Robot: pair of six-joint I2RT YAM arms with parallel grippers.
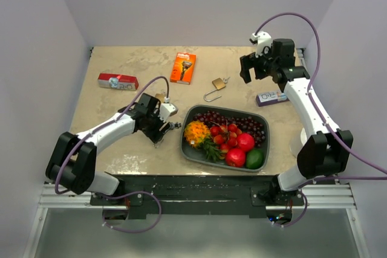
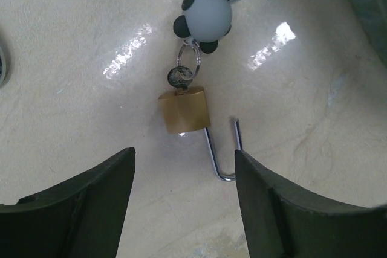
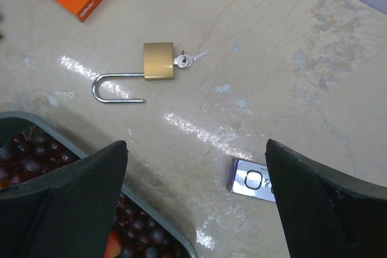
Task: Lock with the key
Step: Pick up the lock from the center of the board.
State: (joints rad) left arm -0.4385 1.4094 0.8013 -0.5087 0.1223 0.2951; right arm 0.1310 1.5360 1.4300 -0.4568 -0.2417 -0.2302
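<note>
L pincer (image 2: 184, 154) open around padlock (image 2: 184, 111), not touching it; key (image 2: 180, 77) inserted.

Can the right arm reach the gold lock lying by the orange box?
Probably yes. The right gripper is open and hovers near the gold lock, which lies alone on bare table. The fruit tray and the orange box sit near its open loop, not over it.

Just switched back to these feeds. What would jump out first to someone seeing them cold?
The bright fruit heaped in the grey tray at the near centre of the table draws the eye first. Beyond it lies an open brass padlock with its key inserted. A second open padlock, with a panda fob on its key ring, lies right under the left gripper, whose jaws stand open above it.
</note>
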